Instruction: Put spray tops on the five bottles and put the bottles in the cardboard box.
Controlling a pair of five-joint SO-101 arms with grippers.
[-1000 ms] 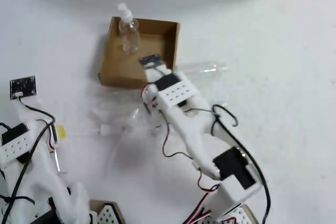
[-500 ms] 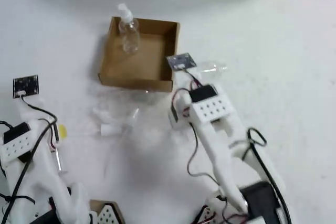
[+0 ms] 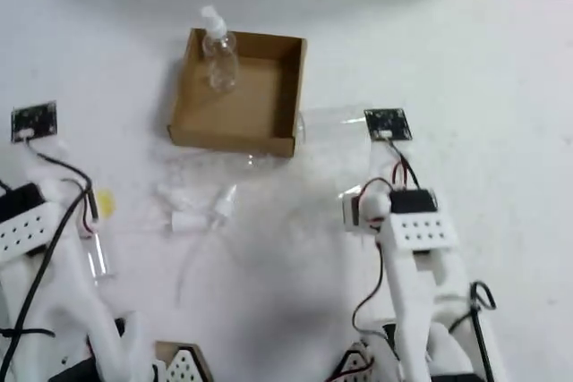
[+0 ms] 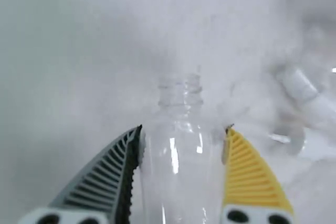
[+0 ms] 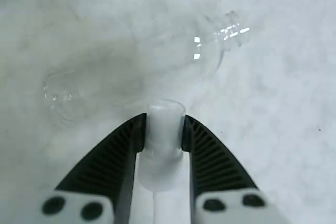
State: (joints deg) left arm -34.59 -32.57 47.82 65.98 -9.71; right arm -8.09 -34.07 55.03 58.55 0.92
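My left gripper [image 4: 181, 135] is shut on a clear bottle [image 4: 178, 156] with a bare, open neck; in the high view that bottle [image 3: 97, 255] is at the table's left. My right gripper [image 5: 164, 121] is shut on a white spray top [image 5: 163, 129], just above a second clear bottle [image 5: 157, 51] that lies on its side without a top. That bottle [image 3: 333, 121] rests right of the cardboard box [image 3: 273, 105]. In the box's far left corner is a bottle with a spray top [image 3: 218, 55] on it. Loose spray tops [image 3: 199, 207] lie in front of the box.
The right arm [image 3: 407, 230] stands right of centre, its camera board [image 3: 388, 124] near the lying bottle. The left arm [image 3: 36, 239] is at the near left. The loose spray tops [image 4: 304, 93] lie to the right of the held bottle. Open tabletop stretches to the far right.
The right arm has swung from the box's near edge to the right, carrying the spray top to the lying bottle. The left arm has shifted slightly with its bottle.
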